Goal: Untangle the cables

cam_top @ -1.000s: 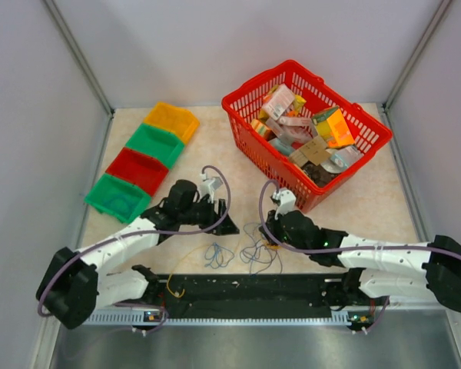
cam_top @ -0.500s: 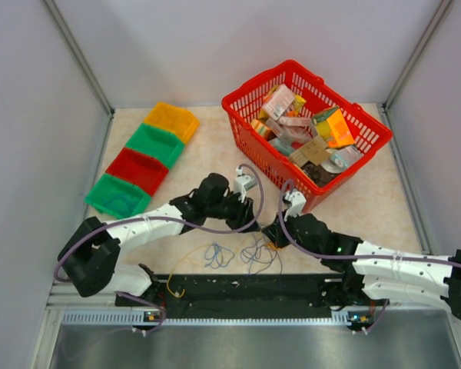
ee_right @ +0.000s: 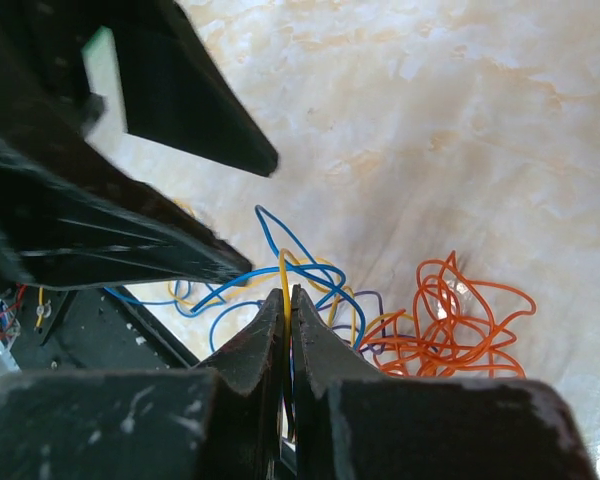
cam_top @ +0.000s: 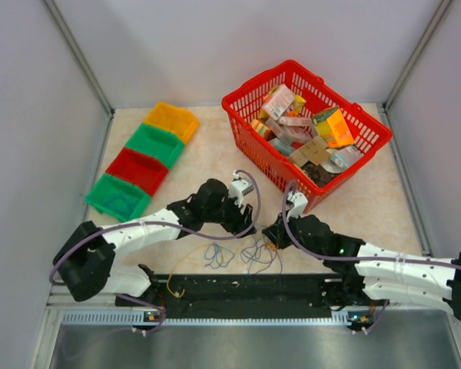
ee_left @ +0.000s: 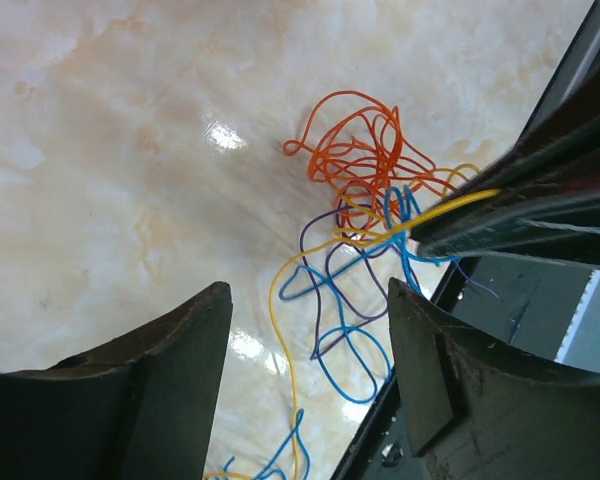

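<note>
The cables (cam_top: 250, 250) lie tangled on the table between my two grippers. In the left wrist view an orange bundle (ee_left: 365, 150) lies beyond blue (ee_left: 355, 350), purple (ee_left: 320, 290) and yellow (ee_left: 278, 330) strands. My left gripper (ee_left: 310, 300) is open and empty, its jaws straddling the blue and yellow strands just above them. My right gripper (ee_right: 286, 295) is shut on the yellow cable (ee_right: 283, 265), beside the orange bundle (ee_right: 460, 320). In the top view the left gripper (cam_top: 246, 227) and the right gripper (cam_top: 267, 233) nearly meet over the tangle.
A red basket (cam_top: 369, 146) full of packets stands at the back right, close behind the right arm. A row of orange, green and red bins (cam_top: 142, 165) sits at the back left. A black rail (cam_top: 246, 288) runs along the near edge, right beside the cables.
My left arm has swung right and stretched out, bringing its open gripper over the tangle next to the right gripper. The right gripper has shifted slightly, still shut.
</note>
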`<state>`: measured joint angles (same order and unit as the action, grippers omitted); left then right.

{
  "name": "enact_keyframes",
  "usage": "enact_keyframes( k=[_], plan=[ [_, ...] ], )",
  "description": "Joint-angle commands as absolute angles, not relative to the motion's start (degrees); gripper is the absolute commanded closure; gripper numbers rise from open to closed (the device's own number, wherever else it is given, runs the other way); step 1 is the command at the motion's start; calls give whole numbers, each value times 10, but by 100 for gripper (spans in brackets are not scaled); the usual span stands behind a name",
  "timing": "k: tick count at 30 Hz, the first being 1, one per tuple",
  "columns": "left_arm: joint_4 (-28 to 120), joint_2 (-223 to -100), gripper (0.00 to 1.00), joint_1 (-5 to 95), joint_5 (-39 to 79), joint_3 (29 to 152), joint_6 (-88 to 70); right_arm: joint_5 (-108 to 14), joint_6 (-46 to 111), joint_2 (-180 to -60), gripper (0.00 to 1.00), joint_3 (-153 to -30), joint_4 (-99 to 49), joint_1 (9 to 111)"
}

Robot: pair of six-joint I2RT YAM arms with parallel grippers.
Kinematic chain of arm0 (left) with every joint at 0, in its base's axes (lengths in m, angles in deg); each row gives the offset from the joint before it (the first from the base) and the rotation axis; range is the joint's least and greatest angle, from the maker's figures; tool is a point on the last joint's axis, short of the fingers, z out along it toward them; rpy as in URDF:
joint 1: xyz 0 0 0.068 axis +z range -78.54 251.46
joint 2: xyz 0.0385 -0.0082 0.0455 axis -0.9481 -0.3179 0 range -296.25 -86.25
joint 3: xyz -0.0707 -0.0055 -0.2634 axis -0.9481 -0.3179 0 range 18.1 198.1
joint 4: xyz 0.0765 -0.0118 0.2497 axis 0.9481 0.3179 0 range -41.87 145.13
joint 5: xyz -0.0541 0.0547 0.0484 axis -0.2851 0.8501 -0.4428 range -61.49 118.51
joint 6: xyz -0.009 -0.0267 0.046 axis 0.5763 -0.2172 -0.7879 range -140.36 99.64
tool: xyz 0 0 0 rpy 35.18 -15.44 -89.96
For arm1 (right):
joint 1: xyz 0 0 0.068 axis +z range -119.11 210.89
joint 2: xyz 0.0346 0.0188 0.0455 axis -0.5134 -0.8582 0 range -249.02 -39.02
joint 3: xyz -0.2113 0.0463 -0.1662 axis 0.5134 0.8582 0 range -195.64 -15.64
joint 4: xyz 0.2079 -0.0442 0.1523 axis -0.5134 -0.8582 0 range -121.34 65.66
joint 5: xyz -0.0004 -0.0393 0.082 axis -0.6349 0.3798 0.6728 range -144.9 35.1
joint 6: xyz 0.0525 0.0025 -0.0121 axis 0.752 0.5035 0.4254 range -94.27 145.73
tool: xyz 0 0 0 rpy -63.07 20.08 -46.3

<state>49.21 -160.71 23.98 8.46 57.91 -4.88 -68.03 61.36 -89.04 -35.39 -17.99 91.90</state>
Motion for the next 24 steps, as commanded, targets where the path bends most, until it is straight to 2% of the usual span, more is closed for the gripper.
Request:
enact_keyframes(
  k=[1,4,8,9,10,11,13,16,21,22,24],
  plan=[
    [461,-1674,35,226,60,625,-95,-678,617,-865,100,-356,-162,919],
    [462,-1708,47,215,88,654,-105,-682,618,-854,100,-352,-164,920],
    [442,-1699,70,213,121,660,-93,-683,621,-850,100,-346,-171,920],
    [443,-1692,80,212,146,656,-93,-687,619,-850,100,-345,-173,920],
    [450,-1672,95,212,171,655,-91,-691,618,-851,100,-344,-176,919],
    [465,-1654,100,212,200,654,-90,-698,618,-852,100,-344,-181,919],
    [500,-1612,100,212,228,655,-95,-713,617,-861,92,-344,-192,919],
    [530,-1540,100,212,229,659,-111,-724,611,-888,73,-347,-185,919],
    [578,-1473,100,212,202,708,-101,-706,618,-953,70,-355,-134,919],
    [590,-1467,100,212,202,724,-96,-712,625,-967,61,-354,-124,917],
    [609,-1458,100,212,207,752,-88,-709,640,-993,58,-352,-114,908]
  ],
)
